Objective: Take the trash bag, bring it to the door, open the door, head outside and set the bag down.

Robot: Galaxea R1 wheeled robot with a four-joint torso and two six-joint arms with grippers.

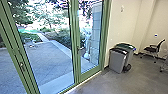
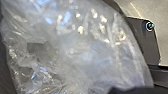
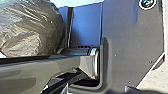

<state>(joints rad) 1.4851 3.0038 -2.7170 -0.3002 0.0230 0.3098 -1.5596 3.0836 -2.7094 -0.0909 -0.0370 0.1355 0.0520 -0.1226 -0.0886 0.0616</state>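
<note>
Green-framed glass doors (image 1: 75, 37) are filling much of your head view, and both leaves are looking shut, w/ a dark handle (image 1: 78, 48) sitting on the middle stile. You're facing them from inside, at an angle. Thru the glass you're seeing the paved yard (image 1: 52, 58), a pale path (image 1: 43, 37), shrubs (image 1: 61, 36) & trees (image 1: 47, 11), plus a pale block wall (image 1: 95, 32) behind the R leaf.

Your translucent plastic trash bag (image 2: 82, 50) is showing large & close in the L wrist view, wrinkled and catching light. In the R wrist view, its rounded side is bulging out from behind the robot's jointed bar (image 3: 37, 68). You can't tell from these whether the L gripper is clamping the bag, nor how the R gripper is set.

Just R of the doors, a grey wheeled bin w/ black lid (image 1: 117, 61) is standing by the cream wall (image 1: 121, 25), w/ a green-lidded bin (image 1: 130, 53) right behind it. Farther R, a black office chair (image 1: 152, 49) is standing on the grey floor (image 1: 107, 83).
</note>
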